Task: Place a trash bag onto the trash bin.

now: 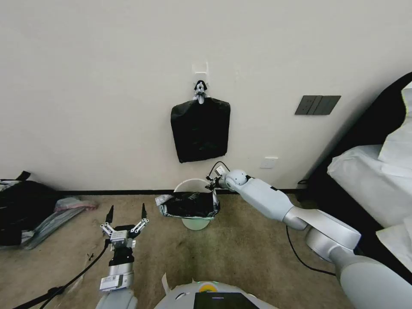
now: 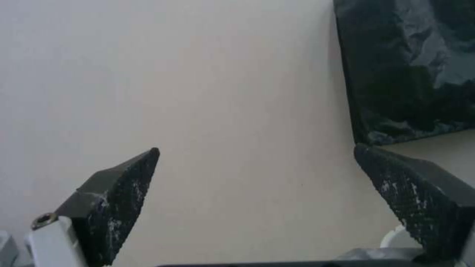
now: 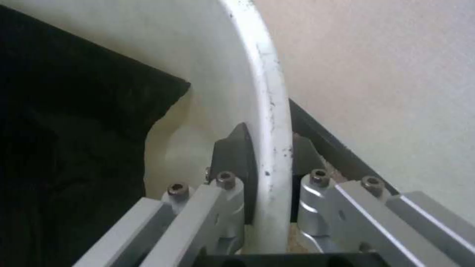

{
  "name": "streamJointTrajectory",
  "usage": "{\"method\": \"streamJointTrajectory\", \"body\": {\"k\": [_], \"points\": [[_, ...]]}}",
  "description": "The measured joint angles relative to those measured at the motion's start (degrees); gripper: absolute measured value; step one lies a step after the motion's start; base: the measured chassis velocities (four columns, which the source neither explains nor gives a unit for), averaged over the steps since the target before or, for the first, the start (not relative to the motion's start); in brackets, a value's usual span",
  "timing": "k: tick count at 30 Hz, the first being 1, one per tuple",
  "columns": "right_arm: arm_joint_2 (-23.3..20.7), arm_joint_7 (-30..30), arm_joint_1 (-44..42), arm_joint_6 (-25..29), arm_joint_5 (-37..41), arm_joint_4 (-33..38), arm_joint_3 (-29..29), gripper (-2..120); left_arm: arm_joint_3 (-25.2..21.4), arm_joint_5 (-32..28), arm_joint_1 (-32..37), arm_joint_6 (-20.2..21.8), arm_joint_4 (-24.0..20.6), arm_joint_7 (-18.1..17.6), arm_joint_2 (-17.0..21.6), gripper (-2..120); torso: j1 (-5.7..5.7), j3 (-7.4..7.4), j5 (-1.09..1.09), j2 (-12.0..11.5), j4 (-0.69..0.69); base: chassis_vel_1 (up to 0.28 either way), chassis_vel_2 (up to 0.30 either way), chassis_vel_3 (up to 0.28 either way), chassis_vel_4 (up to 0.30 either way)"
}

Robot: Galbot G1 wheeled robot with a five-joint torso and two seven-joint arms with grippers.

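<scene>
Trash bag point(image 1: 191, 204) film is light, limp and slippery; pinch its loose hem. Your right gripper point(image 3: 269, 155) clamps the trash bin point(image 1: 189, 185) rim; left gripper point(image 1: 126, 214) gapes empty.

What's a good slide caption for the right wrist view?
Right gripper clamps the white trash bin rim, black trash bag draped inside.

A flat rectangular black bundle point(image 1: 200, 128) with a knotted top hangs from a white hook point(image 1: 200, 68) on the pale far wall point(image 1: 86, 86), and a dark switch plate point(image 1: 317, 104) is mounted on the same wall to its right, with a white socket point(image 1: 269, 162) lower down between them. On the left, a black bag point(image 1: 21, 210) and grey and pink wrapped items point(image 1: 64, 210) lie on the brownish carpet point(image 1: 240, 249) against the wall. At the right edge stands dark furniture draped in white sheets point(image 1: 369, 180).
</scene>
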Motion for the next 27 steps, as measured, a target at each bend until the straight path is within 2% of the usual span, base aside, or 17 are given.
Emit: {"method": "streamJointTrajectory", "body": {"k": [7, 13, 14, 16, 17, 20, 21, 24, 27], "points": [[-2.83, 6.17, -2.03, -1.12, 3.95, 5.05, 2.76, 7, 0.11, -0.57, -0.14, 0.23, -0.39, 0.00, 0.16, 100, 0.00, 0.00, -0.01, 0.00, -0.01, 0.000, 0.000, 0.000, 0.000], [-6.52, 15.60, -5.26, -1.48, 9.68, 11.53, 7.22, 5, 0.87, -1.32, -1.18, 0.79, -0.05, 0.01, 0.55, 100, 0.00, 0.01, -0.02, 0.00, -0.02, 0.000, 0.000, 0.000, 0.000], [-6.52, 15.60, -5.26, -1.48, 9.68, 11.53, 7.22, 5, 0.87, -1.32, -1.18, 0.79, -0.05, 0.01, 0.55, 100, 0.00, 0.01, -0.02, 0.00, -0.02, 0.000, 0.000, 0.000, 0.000], [-7.65, 21.24, -7.94, -1.50, 14.42, 14.49, 10.33, 4, 1.22, -1.56, -1.63, 1.32, -0.15, 0.03, 0.78, 100, 0.00, 0.00, -0.01, 0.00, -0.01, 0.000, 0.000, 0.000, 0.000], [-7.65, 21.24, -7.94, -1.50, 14.42, 14.49, 10.33, 4, 1.22, -1.56, -1.63, 1.32, -0.15, 0.03, 0.78, 100, 0.00, 0.00, -0.01, 0.00, -0.01, 0.000, 0.000, 0.000, 0.000], [-9.38, 30.77, -13.28, -1.52, 21.78, 19.67, 15.42, 4, 1.47, -1.72, -2.20, 1.85, -0.43, 0.09, 1.27, 100, 0.00, 0.00, -0.01, 0.00, -0.02, 0.000, 0.000, 0.000, 0.000], [-9.38, 30.77, -13.28, -1.52, 21.78, 19.67, 15.42, 4, 1.47, -1.72, -2.20, 1.85, -0.43, 0.09, 1.27, 100, 0.00, 0.00, -0.01, 0.00, -0.02, 0.000, 0.000, 0.000, 0.000], [-10.37, 38.14, -19.74, -1.52, 26.83, 25.20, 21.22, 4, 1.94, -1.82, -2.94, 2.50, -0.49, 0.13, 1.69, 100, 0.00, 0.00, 0.00, 0.00, -0.02, 0.000, 0.000, 0.000, 0.000], [-10.48, 42.79, -22.62, -1.52, 30.39, 28.41, 24.22, 4, 2.32, -1.83, -3.35, 2.86, -0.49, 0.17, 1.92, 100, 0.00, 0.00, 0.01, 0.00, -0.02, 0.000, 0.000, 0.000, 0.000]]}}
